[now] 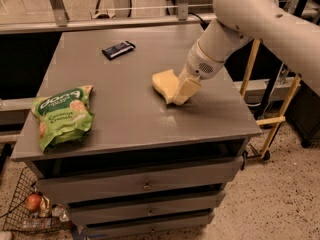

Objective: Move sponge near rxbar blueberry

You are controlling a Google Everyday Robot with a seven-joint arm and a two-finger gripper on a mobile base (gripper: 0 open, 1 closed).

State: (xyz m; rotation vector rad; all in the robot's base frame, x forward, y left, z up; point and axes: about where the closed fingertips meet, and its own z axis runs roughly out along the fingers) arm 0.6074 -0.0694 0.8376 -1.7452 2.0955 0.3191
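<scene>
Wire basket (22,204) on floor at bottom left, holds a reddish round fruit (33,202) and some clutter. Grey desk (125,119) with a matte top and drawers (145,184) beneath. Green chip bag (62,115) lies flat near the desk's left front edge. Rxbar blueberry (118,49), dark wrapper, lies flat toward the back of the desk, well apart from the bag. Sponge (165,84), pale yellow, sits right of centre, well apart from the rxbar. Claw (182,91) pointing down at the sponge's right edge, cream fingers touching it; cannot tell if clamped or just against it. White arm (260,14) comes in from upper right. Metal railing (100,14) behind. Speckled floor (285,199) at right, wooden frame legs (280,119) beside the desk.
</scene>
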